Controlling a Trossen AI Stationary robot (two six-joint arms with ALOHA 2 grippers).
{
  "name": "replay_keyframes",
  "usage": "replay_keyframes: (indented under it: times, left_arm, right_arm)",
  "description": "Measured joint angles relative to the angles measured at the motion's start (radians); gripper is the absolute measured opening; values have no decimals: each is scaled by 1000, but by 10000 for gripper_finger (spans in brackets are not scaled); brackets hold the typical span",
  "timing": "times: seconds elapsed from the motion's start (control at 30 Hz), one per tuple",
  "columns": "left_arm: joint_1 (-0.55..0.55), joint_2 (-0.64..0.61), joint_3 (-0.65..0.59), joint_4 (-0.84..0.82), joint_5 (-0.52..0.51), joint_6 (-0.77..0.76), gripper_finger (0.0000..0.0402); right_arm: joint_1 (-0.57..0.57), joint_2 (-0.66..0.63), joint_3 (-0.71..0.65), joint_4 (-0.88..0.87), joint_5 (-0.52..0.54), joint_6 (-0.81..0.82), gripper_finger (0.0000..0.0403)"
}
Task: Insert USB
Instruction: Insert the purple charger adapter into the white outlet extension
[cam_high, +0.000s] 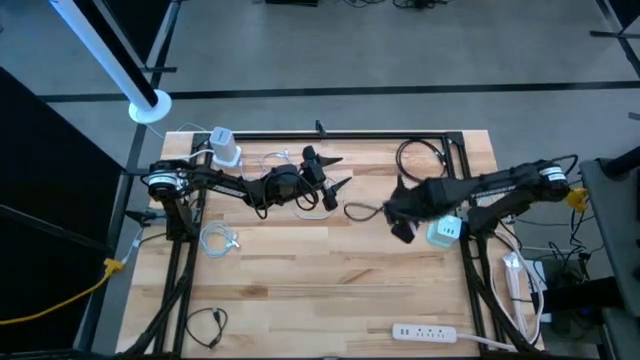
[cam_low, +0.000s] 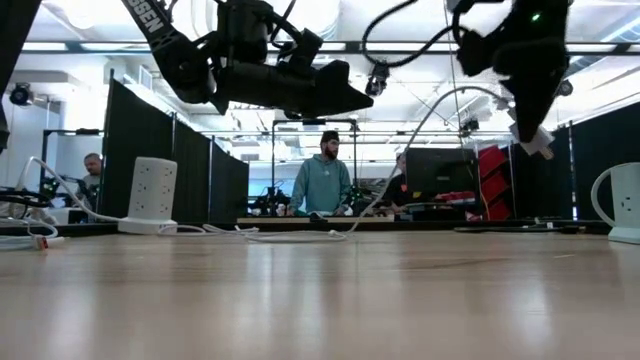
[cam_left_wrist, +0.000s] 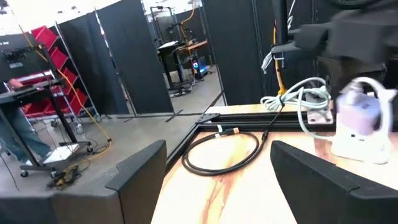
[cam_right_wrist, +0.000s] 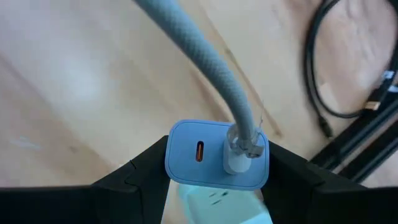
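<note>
The blue charger block (cam_right_wrist: 216, 155), with a braided grey cable (cam_right_wrist: 205, 68) seated in one of its two ports and the other port free, is clamped between the fingers of the right gripper (cam_high: 405, 222), raised above the worktop (cam_high: 330, 270) on its right side. The left gripper (cam_high: 335, 185) hangs over the worktop's rear centre with its fingers spread wide and holding nothing. A coiled black cable (cam_left_wrist: 221, 152) lies near the rear edge.

Lower body of blue charger (cam_right_wrist: 214, 163) cut off at frame edge, white adapter (cam_left_wrist: 359, 124) blurred, 3 background people (cam_low: 326, 178) indistinct
</note>
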Motion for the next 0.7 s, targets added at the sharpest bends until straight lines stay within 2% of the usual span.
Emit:
replay_keyframes:
  times: [0.27,0.47,0.7]
  left_arm:
    - [-73,-50,0,-8,7,5,276]
    - [-130,-113,0,-25,-28,-23,276]
    - [-185,-142,2,-37,-63,-81,276]
  right_arm:
    - [242,-6,-6,25,-18,205,193]
    - [445,-6,-7,83,-88,432,193]
    - [693,23,-2,204,-18,803,193]
